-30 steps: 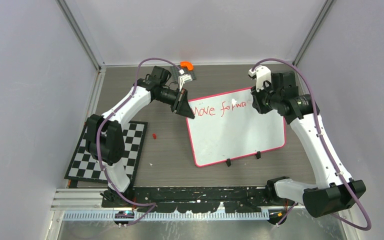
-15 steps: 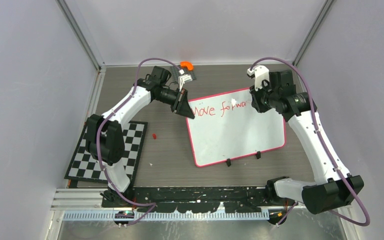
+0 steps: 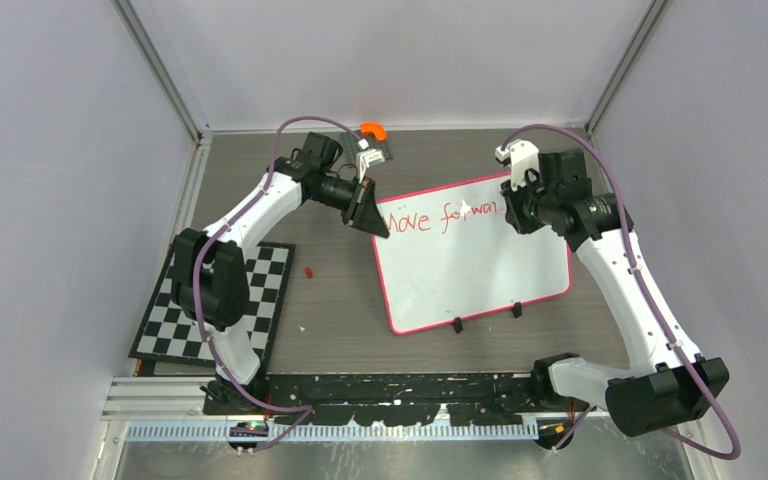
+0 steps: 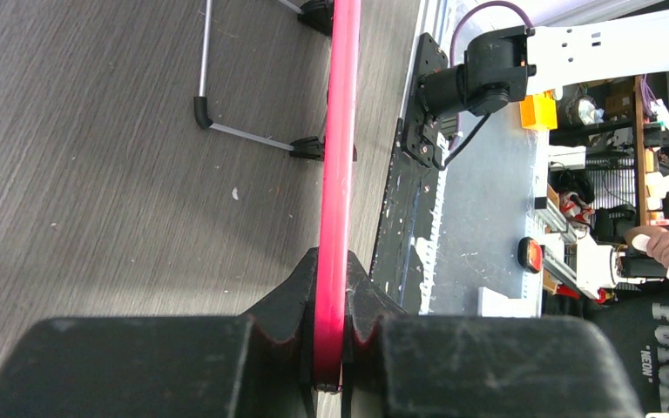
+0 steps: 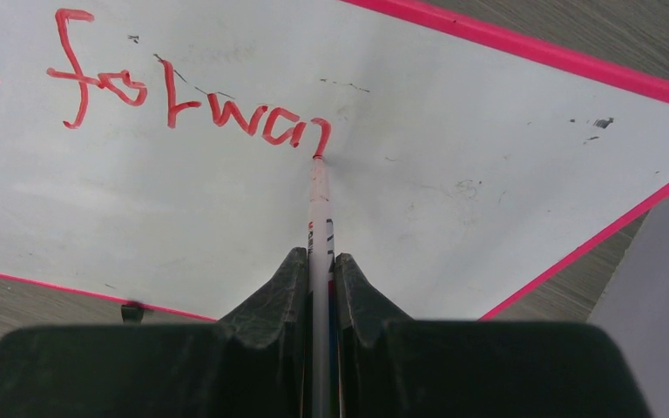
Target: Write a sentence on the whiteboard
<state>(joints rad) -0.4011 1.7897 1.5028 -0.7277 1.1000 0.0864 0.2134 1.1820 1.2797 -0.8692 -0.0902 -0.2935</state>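
The whiteboard, white with a pink-red rim, is held tilted above the table with two black clips on its near edge. My left gripper is shut on its rim at the far left corner. My right gripper is shut on a white marker. The marker's tip touches the board at the end of the red sentence, which reads "Move forwar" in one line. The right wrist view shows "forwa" and a fresh curved stroke. No second line shows.
A black-and-white checkerboard mat lies at the near left. A small red cap sits on the table left of the board. An orange-and-white object lies at the back behind the left gripper. Walls close in both sides.
My right gripper has shifted slightly right along the first line with the marker. One more stroke now follows "forwa". The left arm and the board have not moved.
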